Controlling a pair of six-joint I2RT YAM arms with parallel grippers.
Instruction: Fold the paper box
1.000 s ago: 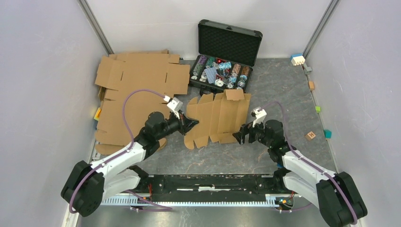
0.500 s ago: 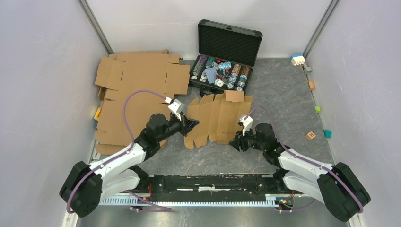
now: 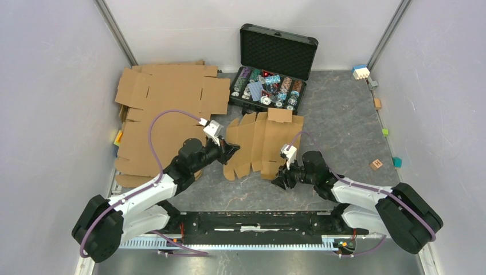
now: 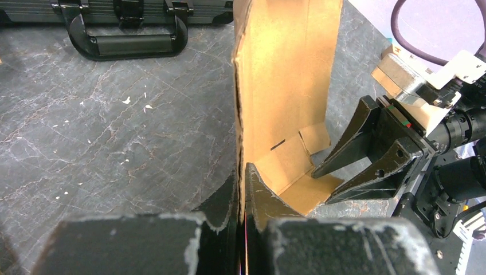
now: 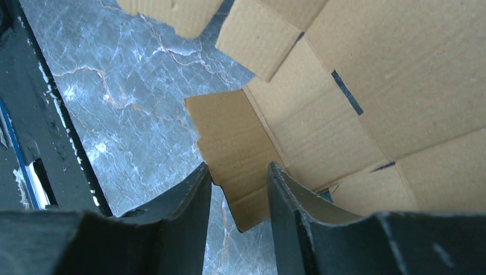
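Note:
The paper box [image 3: 265,140] is a die-cut brown sheet with flaps, lying mid-table in the top view. My left gripper [image 3: 234,150] is shut on its left edge. In the left wrist view the sheet [image 4: 286,69] rises on edge from the shut left gripper [image 4: 242,172], and the right gripper [image 4: 322,186] stands at its far corner. My right gripper [image 3: 281,179] is at the sheet's near right corner. In the right wrist view a corner flap [image 5: 235,137] of the box [image 5: 372,74] reaches between the open right gripper [image 5: 239,167], with gaps beside the fingers.
A black foam-lined case [image 3: 278,51] of chips stands open behind the sheet; its handle [image 4: 123,43] shows in the left wrist view. Bigger flat cardboard sheets [image 3: 166,91] lie at the back left. Small coloured blocks [image 3: 376,164] dot the right edge.
My right gripper has moved left and nearer along the sheet's right side to its near corner, and its jaws have narrowed around the flap. The left gripper has kept its hold.

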